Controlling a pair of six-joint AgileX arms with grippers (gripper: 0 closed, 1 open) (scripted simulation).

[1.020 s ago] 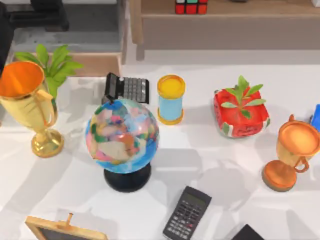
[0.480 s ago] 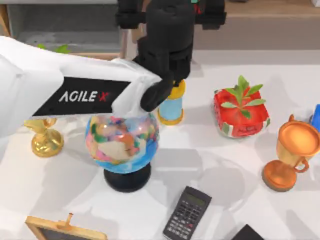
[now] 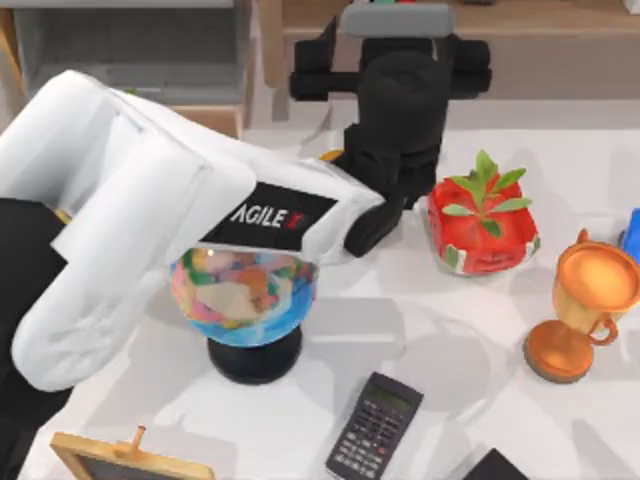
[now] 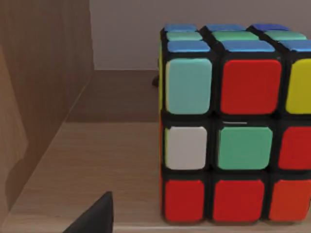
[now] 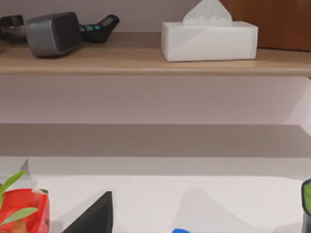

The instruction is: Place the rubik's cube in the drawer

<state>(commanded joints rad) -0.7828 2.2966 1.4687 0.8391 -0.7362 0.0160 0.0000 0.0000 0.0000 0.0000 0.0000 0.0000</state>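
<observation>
The white table (image 3: 430, 330) runs to a wooden shelf (image 3: 560, 20) along the top edge of the top view. My left arm has swung in from the left of the frame within the last second. It now lies diagonally over the globe (image 3: 245, 295), and its black wrist covers the yellow-capped cylinder that stood beside the red plant pot (image 3: 480, 235).

The drawer (image 3: 130, 45) stands open in the upper left of the frame, grey inside with a pale wood front, and nothing is in it.

My left gripper (image 3: 397, 40) is up at the shelf, top centre. In my left wrist view the rubik's cube (image 4: 233, 131) sits close ahead on the shelf board, upright, beside a wooden side wall. I cannot tell whether that gripper is spread or closed, and I see no contact with the cube.

I judge the reach is nearly done and the grasp not yet made; the carry to the drawer remains.

My right arm idles, its wrist view facing a tissue box (image 5: 209, 36) on the shelf.
</observation>
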